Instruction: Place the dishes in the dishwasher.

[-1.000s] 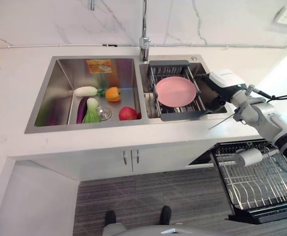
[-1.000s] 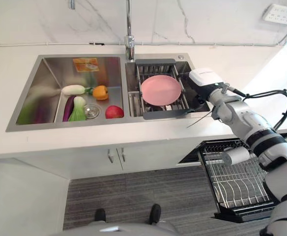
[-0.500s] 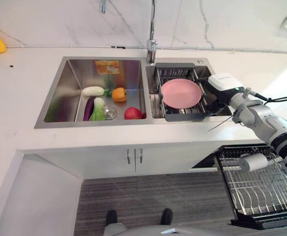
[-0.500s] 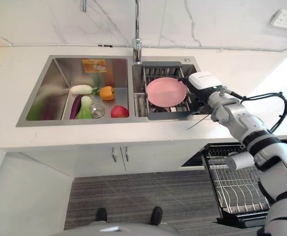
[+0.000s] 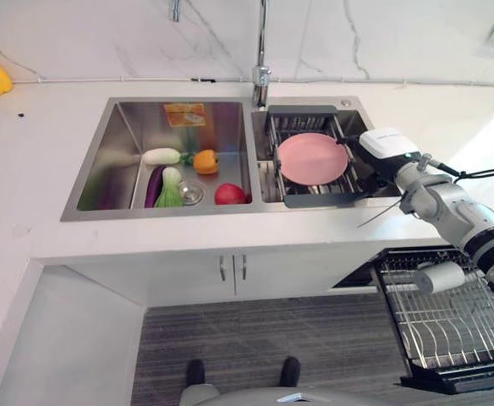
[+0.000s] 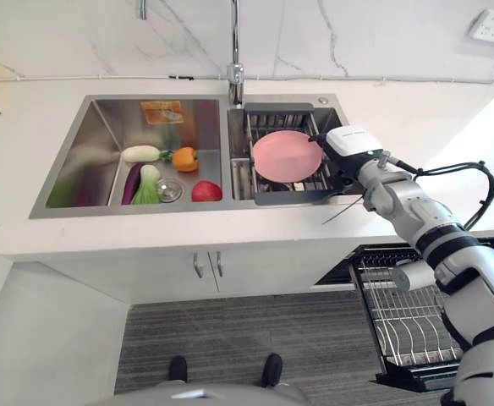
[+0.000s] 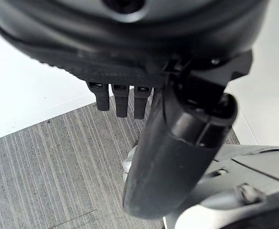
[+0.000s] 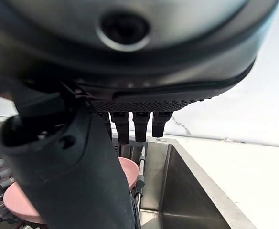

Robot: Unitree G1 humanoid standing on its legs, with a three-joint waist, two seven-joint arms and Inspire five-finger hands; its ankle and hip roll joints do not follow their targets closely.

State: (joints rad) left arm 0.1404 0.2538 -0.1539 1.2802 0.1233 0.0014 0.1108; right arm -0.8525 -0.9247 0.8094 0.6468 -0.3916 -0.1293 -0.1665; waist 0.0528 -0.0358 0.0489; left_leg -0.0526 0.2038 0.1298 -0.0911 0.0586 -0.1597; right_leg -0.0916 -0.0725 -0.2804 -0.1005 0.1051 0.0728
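The white surface (image 5: 27,194) spans the frame, its double sink (image 5: 95,161) at upper centre. The open dishwasher rack (image 5: 450,326) sits at lower right. A drying rack (image 5: 308,199) in the right basin holds the pink plate (image 5: 312,158), lying flat. The right robot hand (image 8: 134,126), fingers straight and empty, is just right of the plate, which lies toward frame left of it. The left robot hand (image 7: 118,100) hangs relaxed over the floor; the right is judged far nearer.
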